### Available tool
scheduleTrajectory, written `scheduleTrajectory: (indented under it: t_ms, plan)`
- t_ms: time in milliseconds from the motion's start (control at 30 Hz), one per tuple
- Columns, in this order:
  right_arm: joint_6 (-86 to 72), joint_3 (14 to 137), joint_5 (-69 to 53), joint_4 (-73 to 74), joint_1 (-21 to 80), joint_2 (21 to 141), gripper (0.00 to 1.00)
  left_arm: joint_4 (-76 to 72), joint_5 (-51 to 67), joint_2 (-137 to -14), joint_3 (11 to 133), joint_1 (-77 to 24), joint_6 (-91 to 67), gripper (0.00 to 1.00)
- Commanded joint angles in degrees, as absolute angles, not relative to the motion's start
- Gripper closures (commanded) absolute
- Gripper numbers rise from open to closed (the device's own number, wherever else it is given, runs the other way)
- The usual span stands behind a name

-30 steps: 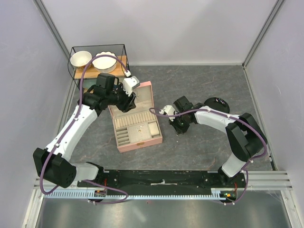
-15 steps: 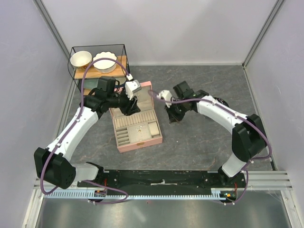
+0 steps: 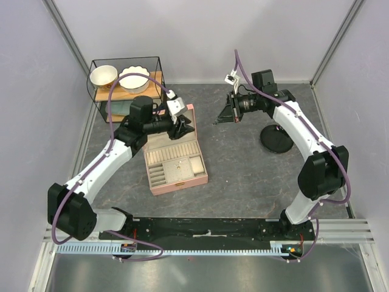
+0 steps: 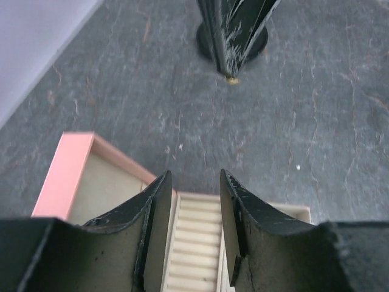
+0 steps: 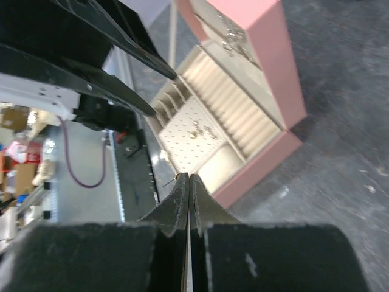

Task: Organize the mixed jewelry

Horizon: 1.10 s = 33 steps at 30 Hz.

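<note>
Tiny gold bead [image 4: 231, 79] between clenched right fingers [image 4: 230, 61], above bare bench [image 3: 243, 170]; left fingers [image 4: 234, 210] parted, empty, over pink box [image 3: 175, 159].

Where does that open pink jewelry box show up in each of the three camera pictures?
Top external: the pink jewelry box sits left of center, beneath the left gripper.
Left wrist: only its pink rim and cream ring rolls show at bottom left, behind the fingers.
Right wrist: it fills the upper middle, lid raised.
Shared landmark: the cream ring-roll rows inside the box.
</note>
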<state>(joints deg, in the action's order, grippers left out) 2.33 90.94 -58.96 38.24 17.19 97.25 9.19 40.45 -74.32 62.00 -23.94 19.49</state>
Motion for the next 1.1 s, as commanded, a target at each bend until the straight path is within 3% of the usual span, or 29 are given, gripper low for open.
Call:
scheduleTrajectory:
  t_ms: [0,500,1067]
  plan:
    - [-9.90,92.11,-69.52,28.14,17.23,98.43,1.00,-5.08,35.36,-77.07,61.43,-28.54,17.05,0.56]
    - [-23.29,92.02,-72.86,15.64,15.82,102.92,1.00,-13.88,20.14,-77.52,57.83,-35.86,18.46,0.58]
    - [-27.50,89.47,-75.49,10.46,15.21,103.36,1.00,-13.36,22.85,-75.15,60.64,-35.77,14.15,0.60]
